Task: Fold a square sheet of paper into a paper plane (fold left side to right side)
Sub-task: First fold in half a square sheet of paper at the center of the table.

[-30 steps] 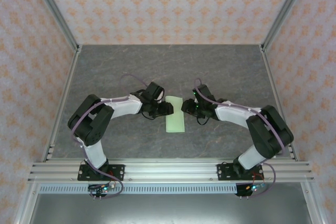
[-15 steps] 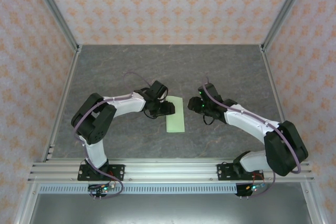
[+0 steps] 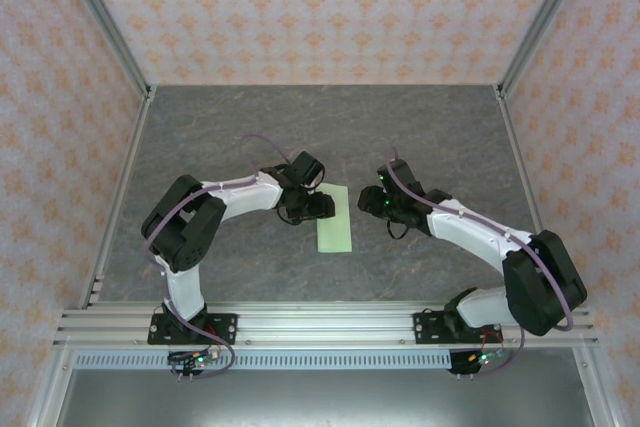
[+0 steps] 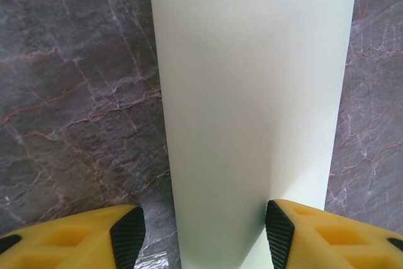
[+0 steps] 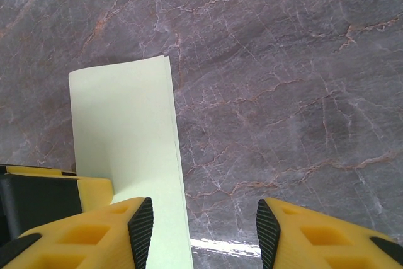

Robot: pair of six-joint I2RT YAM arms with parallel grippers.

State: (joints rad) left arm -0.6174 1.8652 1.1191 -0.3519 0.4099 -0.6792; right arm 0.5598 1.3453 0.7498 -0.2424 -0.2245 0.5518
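At the middle of the worktop (image 3: 220,137), the left gripper (image 4: 204,231) and right gripper (image 5: 204,225) are seen open.
The square sheet of paper (image 3: 334,219), already halved, lies flat between them; its crease is probably best pressed, edges kept aligned.

One sheet of paper (image 3: 334,218), pale green, folded double. Two arms: left arm (image 3: 232,194), right arm (image 3: 470,232). Two grippers: left gripper (image 3: 321,206), right gripper (image 3: 367,201). Two fingers (image 4: 69,239) per gripper, four total, each yellow with one black pad (image 4: 128,237). One desk (image 3: 330,127), grey, marble-veined. Three patterned walls (image 3: 330,7).
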